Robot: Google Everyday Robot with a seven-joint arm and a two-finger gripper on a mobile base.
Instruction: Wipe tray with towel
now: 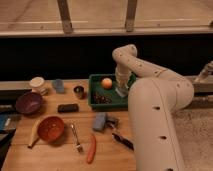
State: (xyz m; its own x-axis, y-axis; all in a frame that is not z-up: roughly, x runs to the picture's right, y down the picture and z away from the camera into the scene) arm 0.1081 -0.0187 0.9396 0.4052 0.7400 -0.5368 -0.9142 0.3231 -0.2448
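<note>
White arm's reaching down into the green tray (98, 103) at the bench's back edge, and the gripper (121, 90) sits low at its right end, down on what looks like the pale towel (120, 92) pressed to the floor. Orange ball (106, 83) and some dark bits (102, 98) share the tray. I'd say wiping's barely begun, with most of the floor left.

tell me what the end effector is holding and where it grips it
The end effector is down inside the green tray, on a pale towel; whether it grips it cannot be told.
</note>
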